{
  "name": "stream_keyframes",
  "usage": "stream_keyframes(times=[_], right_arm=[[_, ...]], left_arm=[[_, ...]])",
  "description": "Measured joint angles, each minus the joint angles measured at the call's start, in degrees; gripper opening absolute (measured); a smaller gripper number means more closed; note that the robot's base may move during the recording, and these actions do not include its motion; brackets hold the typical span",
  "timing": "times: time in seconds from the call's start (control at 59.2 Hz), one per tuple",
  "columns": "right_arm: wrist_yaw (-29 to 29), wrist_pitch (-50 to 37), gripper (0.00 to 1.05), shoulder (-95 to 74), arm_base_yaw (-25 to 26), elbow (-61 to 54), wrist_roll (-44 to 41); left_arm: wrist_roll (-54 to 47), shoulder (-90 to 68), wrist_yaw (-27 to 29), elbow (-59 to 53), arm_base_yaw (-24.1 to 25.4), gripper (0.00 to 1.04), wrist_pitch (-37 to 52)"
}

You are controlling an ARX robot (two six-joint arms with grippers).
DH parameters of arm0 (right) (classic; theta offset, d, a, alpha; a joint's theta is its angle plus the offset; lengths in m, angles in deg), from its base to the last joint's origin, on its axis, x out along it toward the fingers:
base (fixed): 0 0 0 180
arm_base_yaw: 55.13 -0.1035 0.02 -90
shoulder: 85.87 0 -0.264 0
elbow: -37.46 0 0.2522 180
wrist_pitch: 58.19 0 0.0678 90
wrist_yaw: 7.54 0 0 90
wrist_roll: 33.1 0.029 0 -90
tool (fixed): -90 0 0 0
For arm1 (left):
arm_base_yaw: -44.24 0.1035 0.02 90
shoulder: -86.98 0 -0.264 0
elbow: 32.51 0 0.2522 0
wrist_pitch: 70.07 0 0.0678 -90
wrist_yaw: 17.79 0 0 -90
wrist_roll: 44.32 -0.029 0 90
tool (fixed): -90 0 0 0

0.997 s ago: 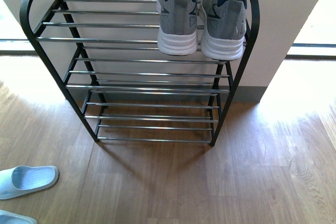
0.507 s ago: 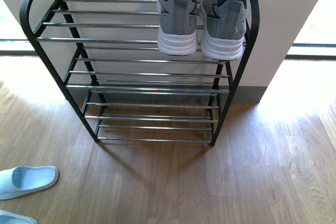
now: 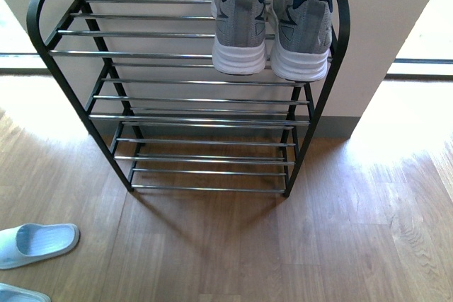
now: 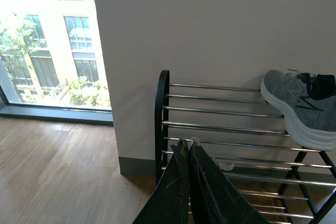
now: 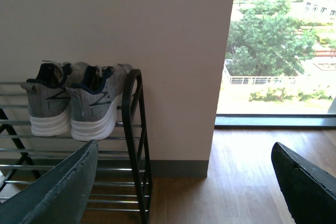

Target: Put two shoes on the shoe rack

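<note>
Looks finished. Ahead of both claws and well apart from them: first shoe and second shoe, side by side on the top tier of the shoe rack, at the end nearer to the right claw. Set with heels outward and soles across several rods, probably so as not to tip or slip between them; toes toward the wall. Right claw: spread wide, nothing between the fingers. Left claw: pressed together, gripping nothing. Both free and away from the rack, presumably with nothing more to carry. Worth checking only for too much overhang at the heels.
</note>
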State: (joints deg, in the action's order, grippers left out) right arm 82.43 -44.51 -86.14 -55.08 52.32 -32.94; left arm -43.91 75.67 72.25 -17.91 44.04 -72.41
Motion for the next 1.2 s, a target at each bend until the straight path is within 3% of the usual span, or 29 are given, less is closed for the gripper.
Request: stream_keyframes(times=[0.101, 0.203, 0.575, 1.099, 1.2], right_arm=[[0.0, 0.0, 0.96, 0.0, 0.0, 0.0, 0.0], [0.0, 0.0, 0.96, 0.0, 0.0, 0.0, 0.0], [0.0, 0.0, 0.96, 0.0, 0.0, 0.0, 0.0], [-0.1, 0.0, 0.96, 0.0, 0.0, 0.0, 0.0], [-0.2, 0.0, 0.96, 0.0, 0.0, 0.0, 0.0]], left_arm=[[0.0, 1.2, 0.0, 0.0, 0.0, 0.01, -1.2], [0.0, 9.1, 0.0, 0.0, 0.0, 0.01, -10.8], [0.0, 10.4, 0.0, 0.0, 0.1, 0.04, -11.4], [0.0, 10.4, -0.1, 0.0, 0.1, 0.96, -11.4], [-0.1, 10.4, -0.1, 0.0, 0.1, 0.95, -11.4]])
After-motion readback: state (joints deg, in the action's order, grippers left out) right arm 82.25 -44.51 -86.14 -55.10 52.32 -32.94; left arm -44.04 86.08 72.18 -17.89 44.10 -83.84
